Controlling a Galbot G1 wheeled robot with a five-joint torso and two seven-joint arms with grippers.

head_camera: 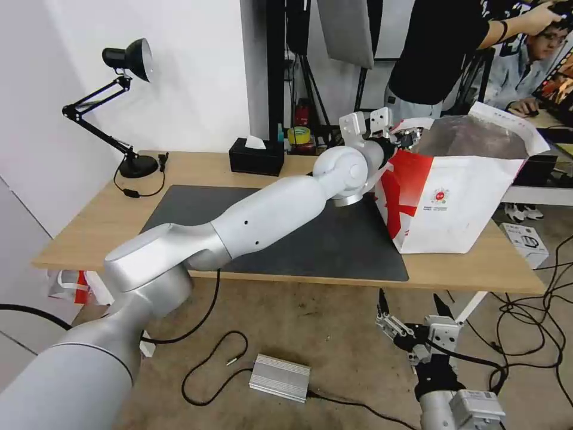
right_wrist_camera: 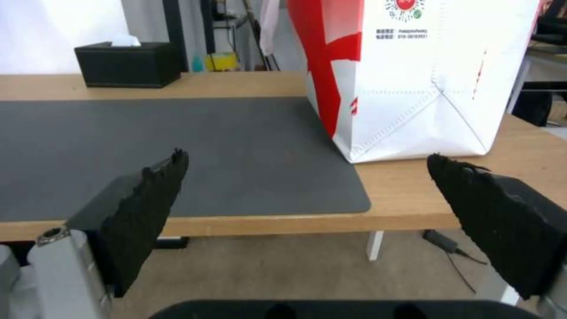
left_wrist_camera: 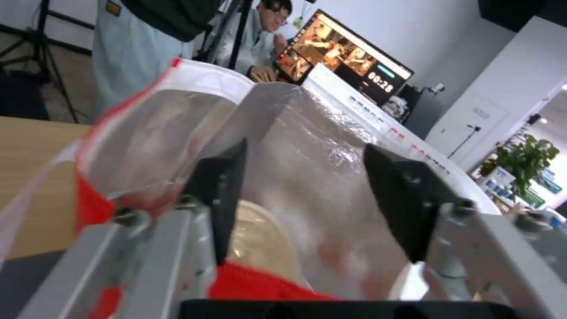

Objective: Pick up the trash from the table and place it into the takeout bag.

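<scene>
The takeout bag (head_camera: 453,203), white with a red panel, stands open at the right end of the light-wood table (head_camera: 89,233). My left arm stretches across the dark mat (head_camera: 334,245), and its gripper (head_camera: 399,138) hangs open at the bag's near rim. In the left wrist view that gripper (left_wrist_camera: 307,195) holds nothing and looks across the foil lining (left_wrist_camera: 331,146). A beige bowl (left_wrist_camera: 260,239) lies inside the bag below it. My right gripper (head_camera: 410,307) waits open in front of the table's front edge, facing the bag (right_wrist_camera: 413,75) with nothing between its fingers (right_wrist_camera: 148,212).
A black tissue box (head_camera: 256,156) sits at the table's back edge, a yellow tape roll behind the table, and a black desk lamp (head_camera: 128,60) at the far left. A person stands behind the bag. Cables and a silver box (head_camera: 280,377) lie on the floor.
</scene>
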